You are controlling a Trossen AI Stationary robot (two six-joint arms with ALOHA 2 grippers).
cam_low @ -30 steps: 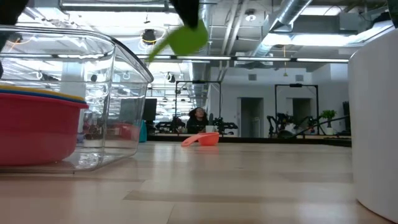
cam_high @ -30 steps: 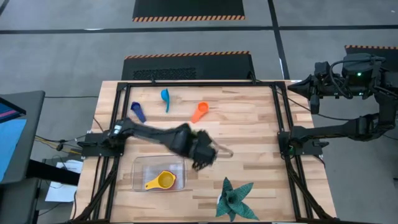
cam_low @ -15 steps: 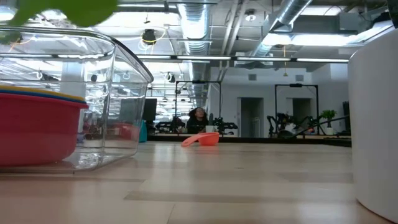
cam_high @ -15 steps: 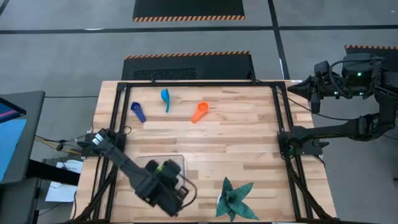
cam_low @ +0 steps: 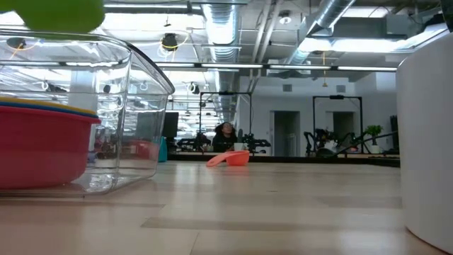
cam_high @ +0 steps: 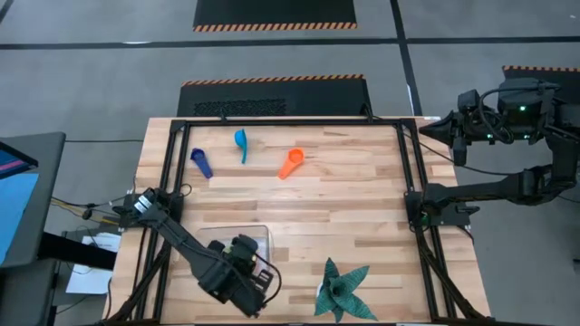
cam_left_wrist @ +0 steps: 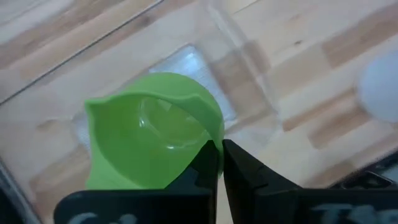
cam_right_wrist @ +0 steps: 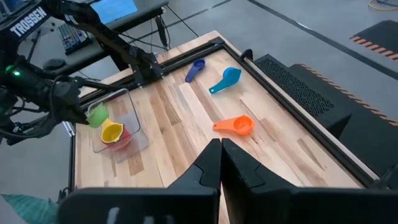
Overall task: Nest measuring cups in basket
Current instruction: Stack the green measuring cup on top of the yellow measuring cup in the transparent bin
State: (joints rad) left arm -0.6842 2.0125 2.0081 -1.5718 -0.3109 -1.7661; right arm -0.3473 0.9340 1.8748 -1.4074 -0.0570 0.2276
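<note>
My left gripper is above the clear basket near the table's front edge, shut on a green measuring cup. The cup also shows in the low view and in the right wrist view. In the basket a yellow cup sits inside a red cup. The orange cup, the light blue cup and the dark blue cup lie on the far part of the table. My right gripper is shut and empty, off the table's far right corner. My left gripper holds the green cup at its rim, on the side nearest the wrist; the shut fingers hide the place of contact. The cup is lifted clear, its mouth up, above the basket's rim.
A dark green star-shaped plant stands at the front, right of the basket. A white object stands close to the low camera at the right. Black frame rails run along the table's sides.
My left gripper has carried the green cup from the table's middle toward the near left, and now stands over the basket. It has stayed shut on the cup. The cups on the table and in the basket have not moved.
</note>
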